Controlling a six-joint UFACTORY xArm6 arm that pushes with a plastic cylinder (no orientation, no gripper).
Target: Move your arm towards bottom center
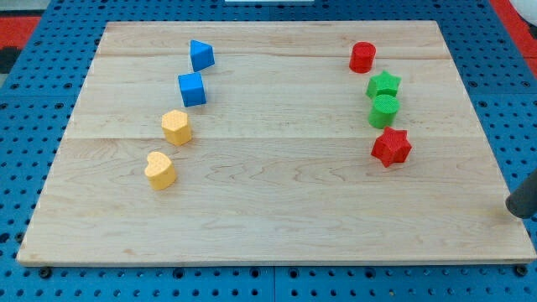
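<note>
My tip (514, 207) shows as a dark rod end at the view's right edge, just off the wooden board's (277, 210) lower right side, well to the right of and below the red star (391, 147). On the right, top to bottom, stand a red cylinder (362, 56), a green star (383, 85), a green cylinder (384, 110) and the red star. On the left, a blue triangular block (201, 54), a blue cube (192, 88), a yellow hexagonal block (176, 127) and a yellow heart-shaped block (159, 169) run down in a slanted line. The tip touches no block.
The board lies on a blue pegboard table (33, 101). A red surface shows at the view's top left corner (25, 25) and top right corner (516, 17).
</note>
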